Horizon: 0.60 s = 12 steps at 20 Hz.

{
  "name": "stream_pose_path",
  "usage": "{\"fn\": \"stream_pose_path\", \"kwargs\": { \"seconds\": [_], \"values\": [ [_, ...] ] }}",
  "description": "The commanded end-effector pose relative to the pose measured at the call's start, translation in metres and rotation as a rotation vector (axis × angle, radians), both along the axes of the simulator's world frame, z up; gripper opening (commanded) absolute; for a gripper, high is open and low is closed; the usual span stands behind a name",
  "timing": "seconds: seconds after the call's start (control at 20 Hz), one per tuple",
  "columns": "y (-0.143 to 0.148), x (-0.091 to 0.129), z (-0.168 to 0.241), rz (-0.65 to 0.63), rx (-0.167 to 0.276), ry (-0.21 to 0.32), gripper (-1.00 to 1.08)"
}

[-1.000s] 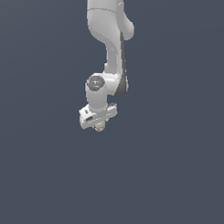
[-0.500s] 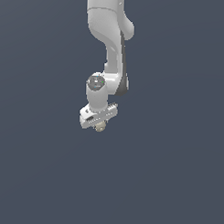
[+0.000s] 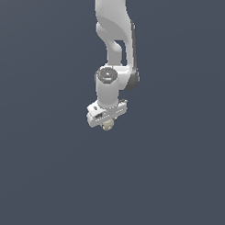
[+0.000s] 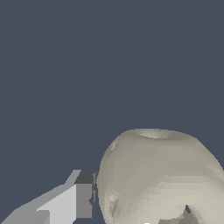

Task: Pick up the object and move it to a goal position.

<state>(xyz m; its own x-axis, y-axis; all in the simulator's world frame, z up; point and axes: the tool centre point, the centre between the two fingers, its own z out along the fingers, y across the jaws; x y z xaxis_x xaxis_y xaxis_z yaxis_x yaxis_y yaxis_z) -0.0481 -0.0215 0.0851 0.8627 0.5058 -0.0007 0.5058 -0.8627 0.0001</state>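
The object (image 3: 107, 125) is a small beige-cream ball tucked under the white gripper (image 3: 107, 124) in the exterior view, just below the hand. In the wrist view the object (image 4: 159, 179) fills much of the picture, and one grey-tipped finger (image 4: 83, 197) presses against its side. The other finger is hidden behind the ball. The gripper is shut on the object, and both hang over the plain dark surface.
The white arm (image 3: 114, 45) reaches in from the top of the exterior view. Around it lies only a flat dark blue-grey ground (image 3: 48, 167).
The two earlier exterior frames barely differ; in the current one the arm, the gripper and the ball have shifted slightly to the right and up.
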Motion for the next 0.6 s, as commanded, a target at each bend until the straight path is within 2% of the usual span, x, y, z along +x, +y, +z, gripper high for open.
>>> {"fn": "stream_pose_path", "kwargs": {
  "seconds": [0.0,0.55],
  "values": [
    [0.018,0.005,0.018,0.001,0.0,-0.001,-1.0],
    [0.111,0.032,0.114,0.001,-0.001,-0.001,-1.0]
  ]
}}
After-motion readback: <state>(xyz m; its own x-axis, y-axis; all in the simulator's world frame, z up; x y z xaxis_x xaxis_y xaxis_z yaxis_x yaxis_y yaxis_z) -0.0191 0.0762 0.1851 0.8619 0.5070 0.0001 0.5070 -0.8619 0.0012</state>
